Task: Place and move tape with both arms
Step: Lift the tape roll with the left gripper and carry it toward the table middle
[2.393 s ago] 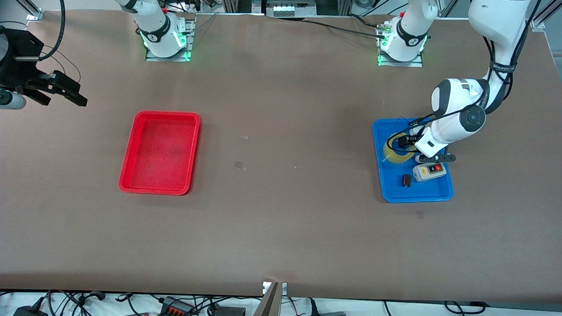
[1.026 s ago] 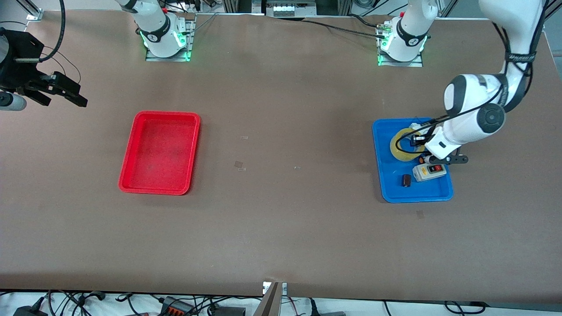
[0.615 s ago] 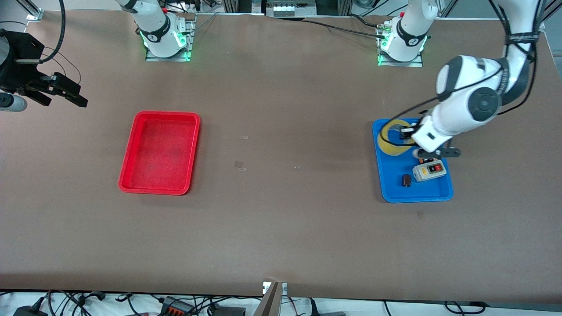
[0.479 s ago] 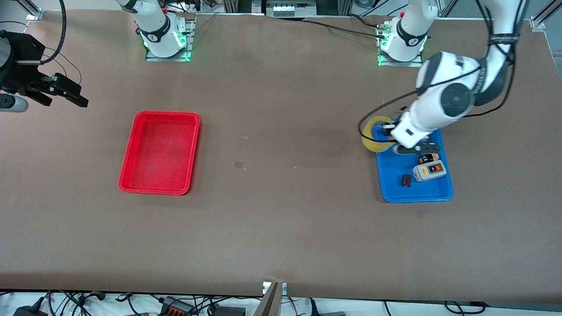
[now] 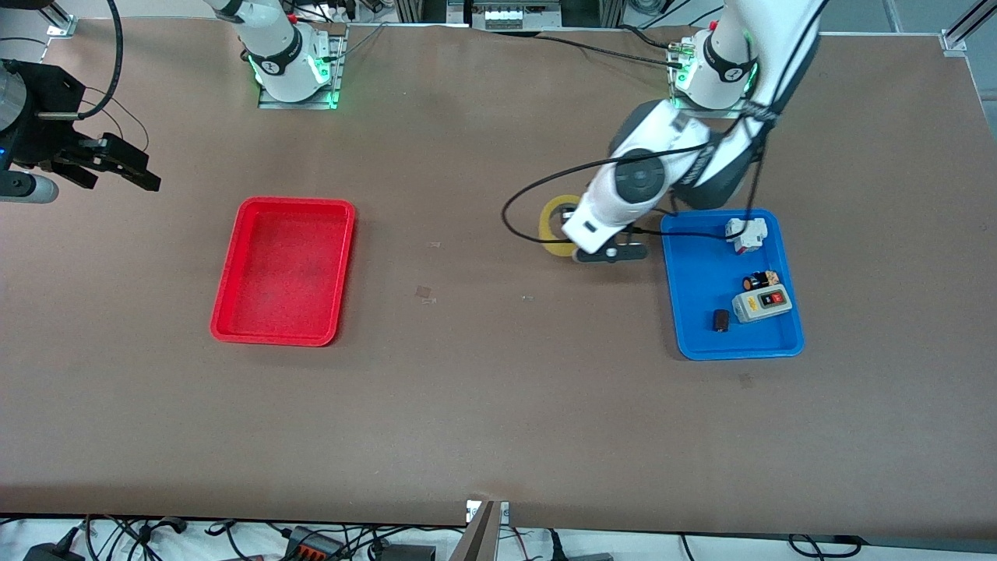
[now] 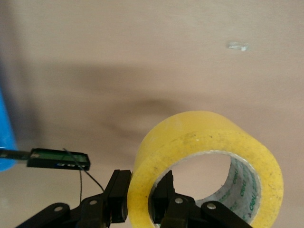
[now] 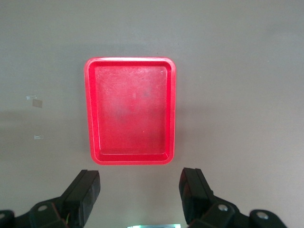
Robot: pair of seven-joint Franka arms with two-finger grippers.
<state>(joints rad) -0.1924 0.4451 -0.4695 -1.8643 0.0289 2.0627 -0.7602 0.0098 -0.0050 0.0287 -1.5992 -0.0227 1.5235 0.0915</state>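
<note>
A: Tape point(image 6: 209, 166), where is it being held at this moment?

B: It is being pinched through its wall by the left gripper point(image 6: 140, 199), one finger inside the hollow core and one outside. It is being carried in the air over bare table point(image 5: 483, 389), just past the blue tray point(image 5: 693, 265) toward the red tray point(image 5: 284, 269).

A: What has just been changed?

B: A second ago the roll was being lifted over the blue tray; now it is being swung clear of the rim toward the table's middle. The grey switch box point(image 5: 762, 305) and the small items are being left in the tray.

A: And the right gripper point(image 7: 141, 192)?

B: It is being kept waiting, jaws wide and empty, over the table at the right arm's end beside the red tray.

A: What is meant for the task?

B: Pickup is judged done; a set-down near the middle, within the right arm's reach, is probably being prepared.
</note>
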